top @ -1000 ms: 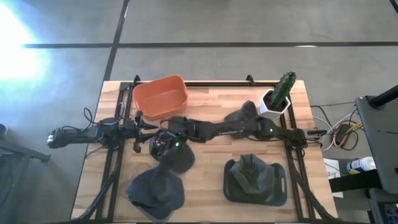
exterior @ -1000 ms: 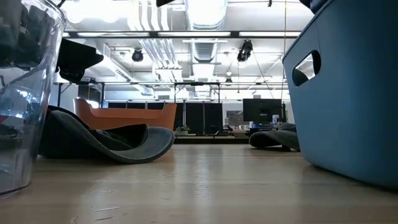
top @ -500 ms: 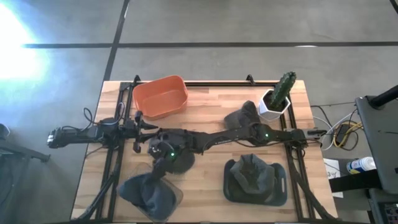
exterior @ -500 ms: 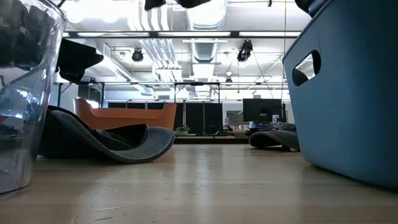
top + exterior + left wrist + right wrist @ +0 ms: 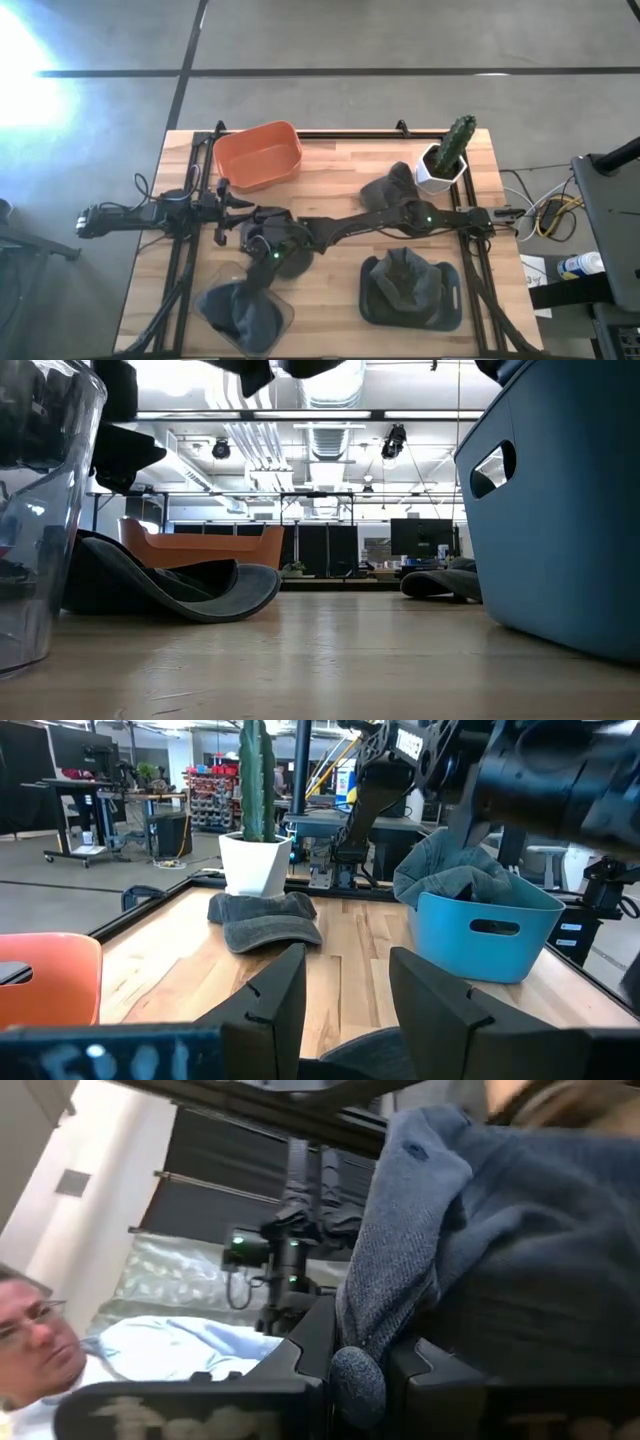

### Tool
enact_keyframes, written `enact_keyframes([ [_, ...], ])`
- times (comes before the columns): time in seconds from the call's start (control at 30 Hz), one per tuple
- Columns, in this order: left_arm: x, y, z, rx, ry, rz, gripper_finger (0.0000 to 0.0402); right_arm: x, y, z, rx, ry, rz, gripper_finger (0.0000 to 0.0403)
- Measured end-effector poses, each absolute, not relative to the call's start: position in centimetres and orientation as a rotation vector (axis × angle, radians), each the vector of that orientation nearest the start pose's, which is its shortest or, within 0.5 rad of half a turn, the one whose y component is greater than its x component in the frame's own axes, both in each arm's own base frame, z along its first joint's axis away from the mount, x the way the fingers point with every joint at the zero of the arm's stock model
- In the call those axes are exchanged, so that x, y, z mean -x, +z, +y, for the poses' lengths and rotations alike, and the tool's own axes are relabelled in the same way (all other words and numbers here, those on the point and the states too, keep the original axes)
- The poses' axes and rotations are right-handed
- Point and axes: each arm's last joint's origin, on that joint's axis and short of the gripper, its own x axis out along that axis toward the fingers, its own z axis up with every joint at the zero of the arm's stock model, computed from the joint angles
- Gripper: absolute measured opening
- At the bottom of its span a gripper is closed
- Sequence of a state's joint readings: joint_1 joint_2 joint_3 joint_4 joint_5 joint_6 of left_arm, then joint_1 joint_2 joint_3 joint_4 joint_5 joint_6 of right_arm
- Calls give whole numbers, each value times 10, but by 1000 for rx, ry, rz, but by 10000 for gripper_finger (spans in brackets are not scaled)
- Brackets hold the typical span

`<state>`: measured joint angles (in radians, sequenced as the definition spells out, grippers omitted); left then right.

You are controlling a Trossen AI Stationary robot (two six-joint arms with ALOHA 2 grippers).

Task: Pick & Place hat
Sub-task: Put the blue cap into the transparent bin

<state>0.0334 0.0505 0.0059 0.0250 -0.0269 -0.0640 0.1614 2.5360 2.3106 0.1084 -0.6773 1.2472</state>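
Left arm: the left gripper [image 5: 228,208] waits at the left edge of the worktop [image 5: 335,178], pointing right; its jaws stand apart with nothing between them.
Clear container: a clear bin [image 5: 243,313] sits at the near left of the worktop, and looks to me like the drop spot.
Held hat: a grey hat [image 5: 240,312] hangs limp, its long axis running down from the jaws into the mouth of the clear bin, directly below them and a little nearer.
Right arm: the right gripper [image 5: 262,248] reaches across from the right side to the left half; its jaws are clamped on a fold of the grey hat's fabric [image 5: 400,1270].
Nearer arm: the right one, already over the clear bin, so letting go seems to me the next call.
Blue bin: a blue tub [image 5: 410,290] at the near right already holds another hat.
Far right: a loose hat [image 5: 385,188] lies beside a potted cactus [image 5: 448,152].
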Motion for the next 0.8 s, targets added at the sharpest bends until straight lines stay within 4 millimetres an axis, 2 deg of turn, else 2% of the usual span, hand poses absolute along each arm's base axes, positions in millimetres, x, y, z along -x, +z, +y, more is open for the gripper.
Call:
enact_keyframes([
  [0.23,-100,164,4,64,61,18,140,-569,247,111,-1237,662,616,28],
  [0.47,-100,164,4,64,61,18,140,-566,224,111,-1237,559,756,35],
  [0.6,-100,164,4,64,61,18,140,-562,211,113,-1206,503,845,57],
  [0.8,-100,164,4,64,61,18,140,-561,210,112,-1184,503,853,112],
])
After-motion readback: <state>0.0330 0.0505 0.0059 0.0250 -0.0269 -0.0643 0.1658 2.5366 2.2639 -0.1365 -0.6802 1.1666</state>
